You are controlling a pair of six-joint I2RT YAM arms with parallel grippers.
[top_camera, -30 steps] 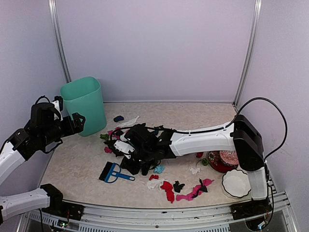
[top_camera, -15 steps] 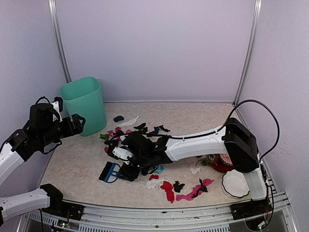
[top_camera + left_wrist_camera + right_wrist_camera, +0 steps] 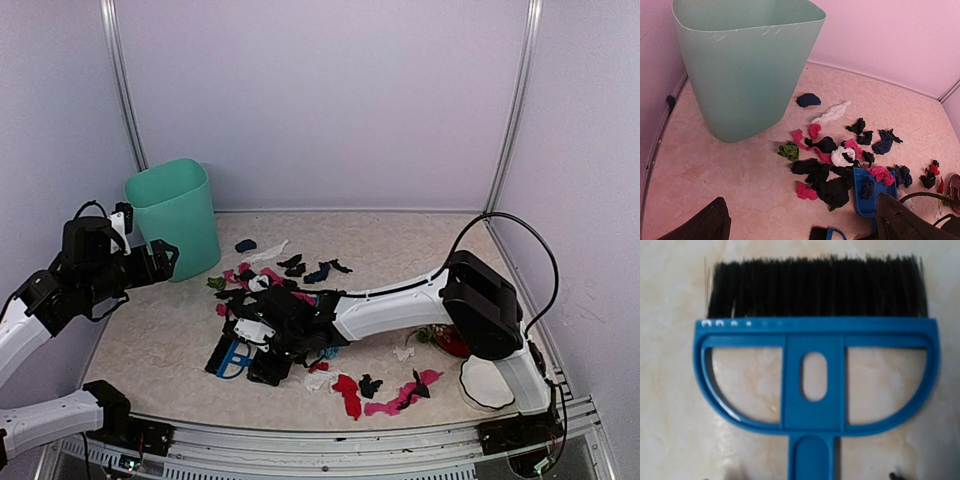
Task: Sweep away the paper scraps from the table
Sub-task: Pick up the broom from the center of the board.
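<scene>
Paper scraps (image 3: 300, 270) in black, pink, white and navy lie scattered mid-table (image 3: 150, 330), with more (image 3: 385, 395) near the front edge. The left wrist view shows the main pile (image 3: 832, 162). My right gripper (image 3: 255, 352) reaches left over a blue brush (image 3: 230, 355). In the right wrist view the brush (image 3: 815, 375) lies flat, bristles away, with its handle running back between my open jaws, which are not gripping it. My left gripper (image 3: 163, 255) hangs open beside the bin, its dark fingers (image 3: 702, 225) wide apart and empty.
A mint-green bin (image 3: 178, 215) stands at the back left, filling the upper left of the left wrist view (image 3: 740, 65). A blue dustpan (image 3: 872, 195) holds a few scraps. A red-patterned bowl (image 3: 455, 342) and a white bowl (image 3: 485, 382) sit at the front right.
My right arm has come almost straight down onto the brush, and its jaws have gone from shut to open. The left arm barely moved.
</scene>
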